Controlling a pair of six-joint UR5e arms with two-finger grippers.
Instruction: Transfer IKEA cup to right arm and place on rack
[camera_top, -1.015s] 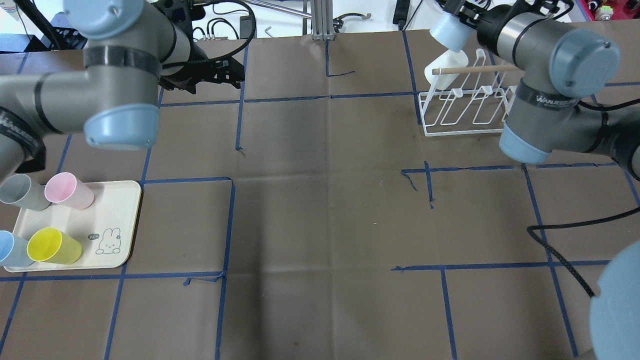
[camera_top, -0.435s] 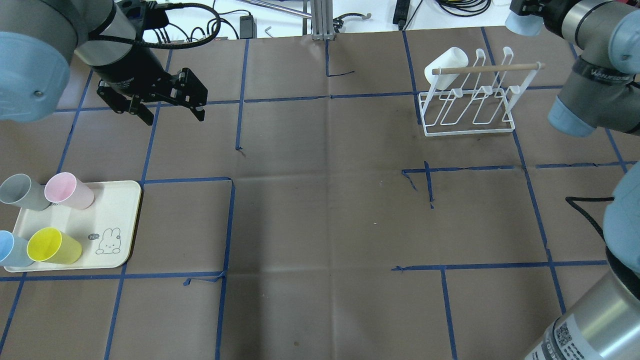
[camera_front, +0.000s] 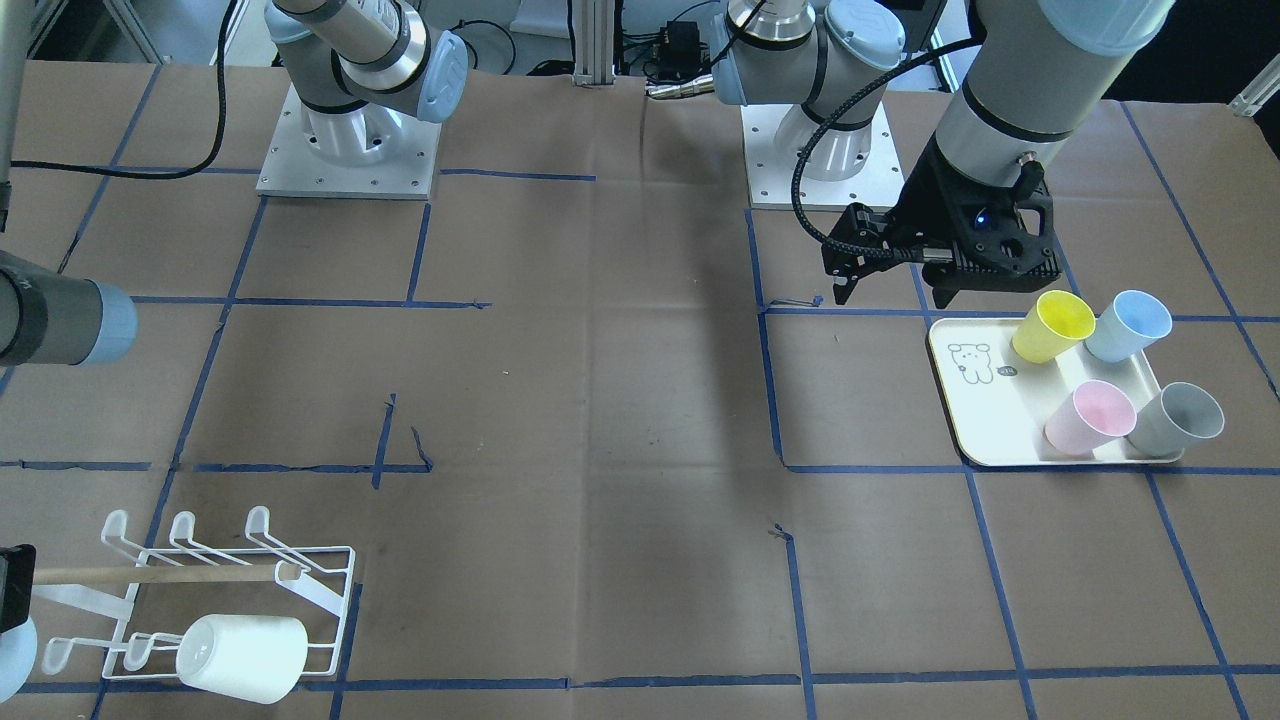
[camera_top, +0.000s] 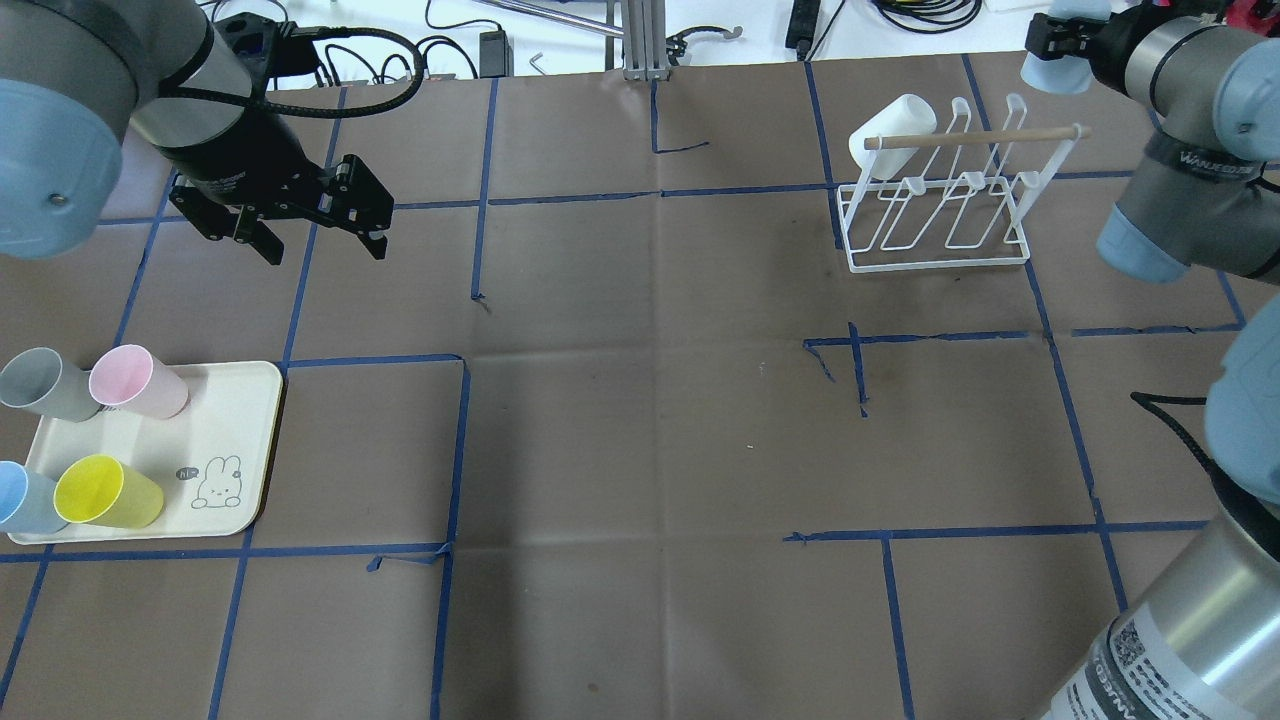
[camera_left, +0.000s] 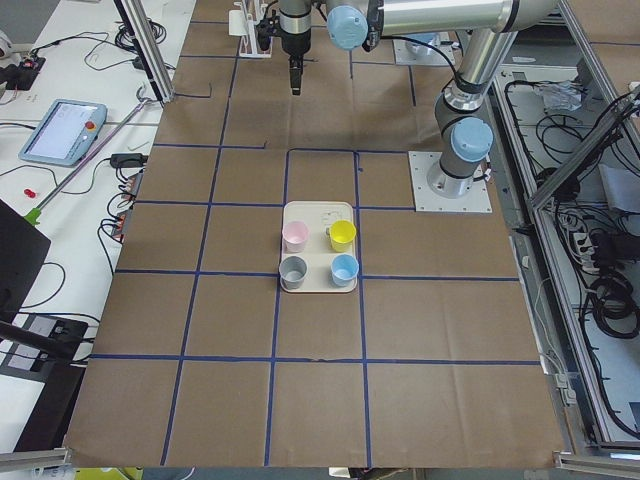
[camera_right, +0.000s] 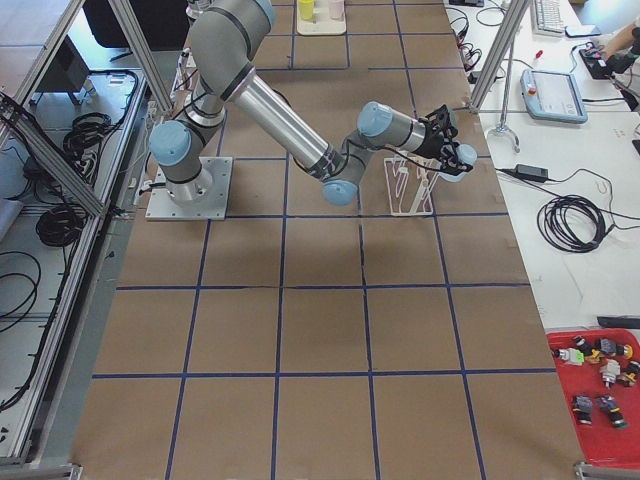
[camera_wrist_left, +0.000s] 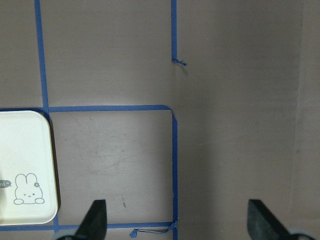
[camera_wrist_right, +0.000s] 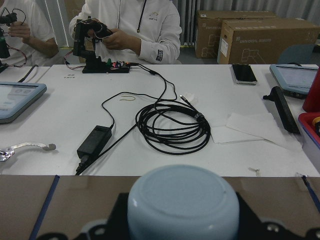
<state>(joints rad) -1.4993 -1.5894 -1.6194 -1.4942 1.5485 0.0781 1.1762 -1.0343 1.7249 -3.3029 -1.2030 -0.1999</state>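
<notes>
A: Where is the IKEA cup to be found?

B: It is held in the right gripper, in the air near the table's far edge. It is beyond the rack at the end on the robot's right, and apart from it. The cup is pale blue. In the right wrist view only its round base is shown, and its mouth is hidden.

A: Can the jaws be judged?

B: The right jaws are closed on the sides of the cup, but the fingers are mostly covered by it. In the front-facing view the gripper and the cup are cut off by the left edge. The left gripper is seen with its jaws spread wide and nothing between them. It hangs above bare table, near the tray but not over it.

A: What is carried by the rack and the tray?

B: A white cup is set tilted on a corner prong of the rack. On the tray a yellow cup, a pink cup, a grey cup and a blue cup are placed. The blue one is partly cut off by the left edge of the overhead view. In the left wrist view only the tray's corner with the rabbit drawing is caught.
</notes>
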